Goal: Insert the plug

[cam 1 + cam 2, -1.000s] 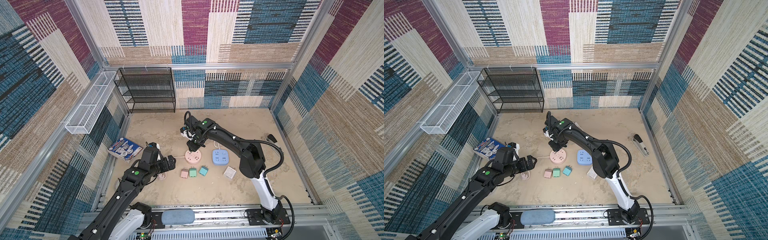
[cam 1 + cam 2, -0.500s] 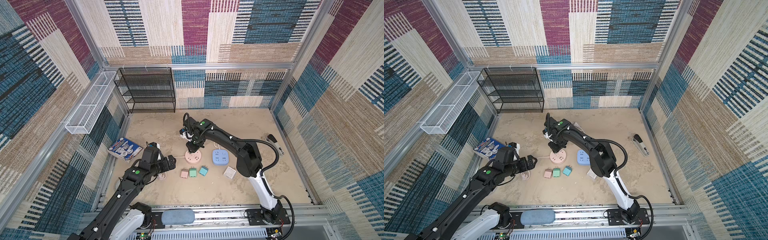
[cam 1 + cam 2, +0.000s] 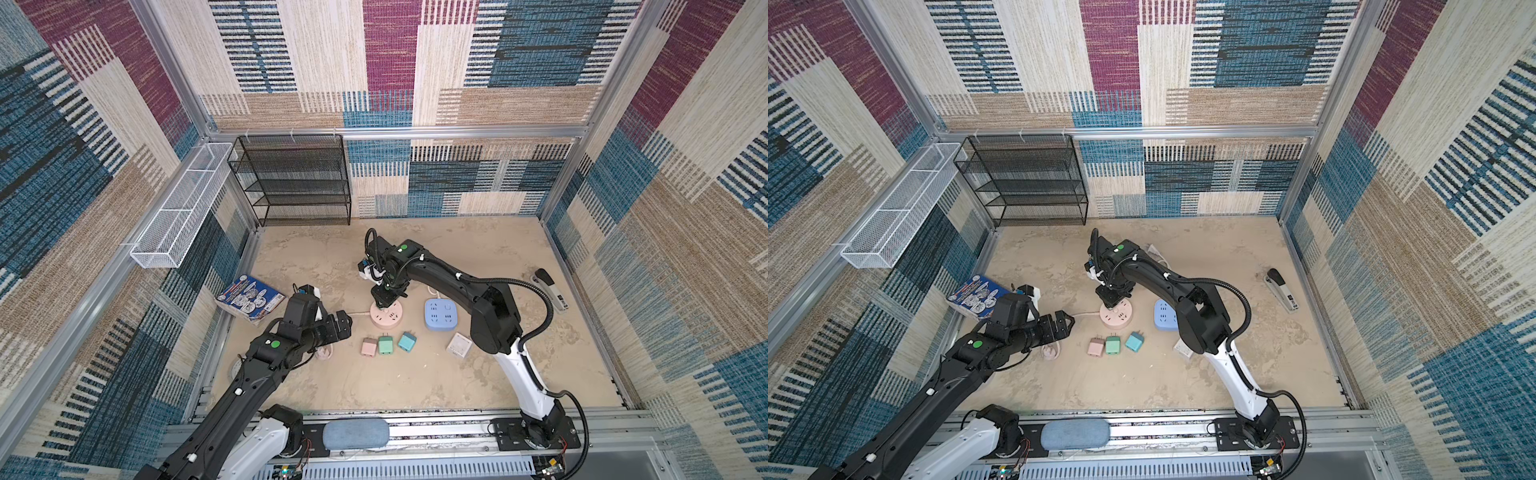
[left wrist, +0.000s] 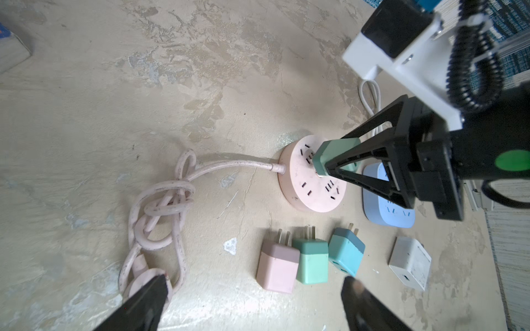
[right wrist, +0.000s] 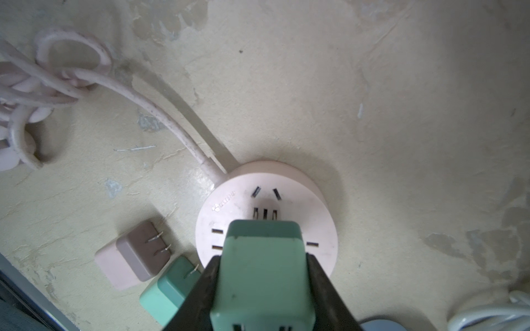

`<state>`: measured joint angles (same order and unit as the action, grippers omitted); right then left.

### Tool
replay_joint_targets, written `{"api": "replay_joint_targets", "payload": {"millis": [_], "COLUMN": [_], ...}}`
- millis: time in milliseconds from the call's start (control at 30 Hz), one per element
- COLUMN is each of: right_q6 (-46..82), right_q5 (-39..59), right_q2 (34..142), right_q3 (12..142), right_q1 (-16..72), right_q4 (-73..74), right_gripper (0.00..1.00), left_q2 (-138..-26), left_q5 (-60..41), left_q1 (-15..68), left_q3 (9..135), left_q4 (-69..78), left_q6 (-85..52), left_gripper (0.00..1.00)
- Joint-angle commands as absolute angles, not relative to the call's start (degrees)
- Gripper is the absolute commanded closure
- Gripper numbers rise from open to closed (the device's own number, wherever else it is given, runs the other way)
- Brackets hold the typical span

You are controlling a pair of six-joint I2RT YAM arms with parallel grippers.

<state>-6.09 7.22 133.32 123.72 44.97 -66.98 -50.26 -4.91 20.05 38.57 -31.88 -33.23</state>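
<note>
A mottled beige tabletop (image 3: 415, 386) is enclosed by walls clad in patchwork woven panels. A green plug (image 5: 263, 258) is clamped between the narrowed jaws of the right gripper (image 4: 334, 162), gripped across its flanks with its pronged end turned downward. Directly beneath that gripper a round pink socket (image 4: 311, 192) is seen, lying flat; the plug's leading face is held against or just above the socket's middle, slightly tilted in the left wrist view. The prongs are hidden, so whether they have entered any slot cannot be told.

The left gripper (image 3: 340, 326) is spread wide and nothing is held in it; it is poised low, apart from the socket and on the side where the pink cord (image 4: 160, 206) leaves the socket in a knotted tangle.

To the near side of the right gripper, towards the robot's base, a pink plug (image 4: 276, 266), a mint plug (image 4: 312, 263) and a teal plug (image 4: 345, 252) are laid in a row, prongs pointing towards the socket. A white adapter (image 4: 410, 262) lies further along, and a blue power strip (image 3: 440, 313) just beside the socket.

As to progress, pickup and carriage of the plug are judged complete, and alignment over the socket is largely achieved. Full seating is not shown, and it is judged that the final press and the release are left to do. Because of the tilt, the plug should probably be squared to the socket face before force is applied; otherwise the unanchored socket could be pushed aside.
</note>
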Motion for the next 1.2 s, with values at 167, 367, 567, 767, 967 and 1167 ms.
{"api": "replay_joint_targets", "payload": {"millis": [167, 367, 567, 767, 967, 1167], "right_q6": [-6.3, -5.9, -5.8, -5.8, -5.5, -5.1], "right_q5": [5.3, 4.4, 4.7, 4.8, 4.9, 5.0], "right_q2": [134.5, 135.5, 137.2, 138.7, 139.8, 141.2], "right_q3": [124.9, 126.6, 128.5, 130.1, 130.9, 131.6], "right_q1": [45.0, 45.0, 45.0, 45.1, 45.0, 45.3], "right_q4": [-67.6, -67.6, -67.7, -67.6, -67.4, -67.1], "right_gripper": [1.00, 1.00, 1.00, 1.00, 1.00, 1.00], "left_q2": [-50.3, -50.7, -50.7, -51.3, -52.1, -52.3], "left_q5": [-5.6, -6.2, -6.9, -6.9, -6.9, -6.7], "left_q1": [20.0, 20.0, 20.0, 20.0, 20.0, 20.0], "left_q3": [38.4, 38.1, 38.0, 38.1, 38.1, 37.8], "left_q4": [-30.9, -30.5, -30.7, -30.6, -30.2, -30.1], "left_q6": [-32.8, -33.1, -33.1, -33.1, -33.3, -33.4], "left_gripper": [0.00, 0.00, 0.00, 0.00, 0.00, 0.00]}}
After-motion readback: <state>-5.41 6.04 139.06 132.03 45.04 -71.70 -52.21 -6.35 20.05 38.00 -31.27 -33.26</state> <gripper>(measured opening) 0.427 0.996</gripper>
